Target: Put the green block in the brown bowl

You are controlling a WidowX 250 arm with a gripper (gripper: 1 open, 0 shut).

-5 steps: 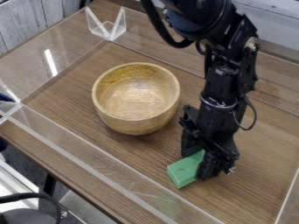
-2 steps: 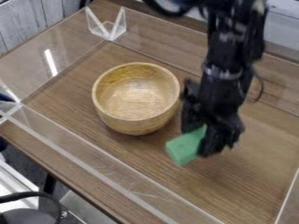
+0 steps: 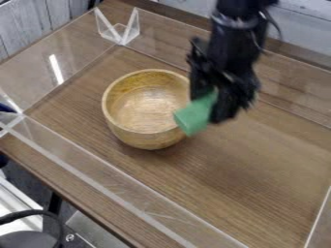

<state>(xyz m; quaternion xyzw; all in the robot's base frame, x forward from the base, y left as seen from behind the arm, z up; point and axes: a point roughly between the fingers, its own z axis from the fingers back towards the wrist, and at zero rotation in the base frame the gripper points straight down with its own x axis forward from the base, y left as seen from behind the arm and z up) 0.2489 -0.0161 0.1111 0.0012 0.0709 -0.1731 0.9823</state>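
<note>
One green block [image 3: 195,115], one brown bowl [image 3: 149,107], seemingly.

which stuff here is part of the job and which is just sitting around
Part of the job: small solid green block, held in the shut black gripper; round light-brown wooden bowl.

Just lying about: clear plastic stand at the far edge of the wooden table.

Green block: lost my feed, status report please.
Gripper shut on green block, off the table. Block at right rim of brown bowl, not in yet. Nothing in the way.
</note>
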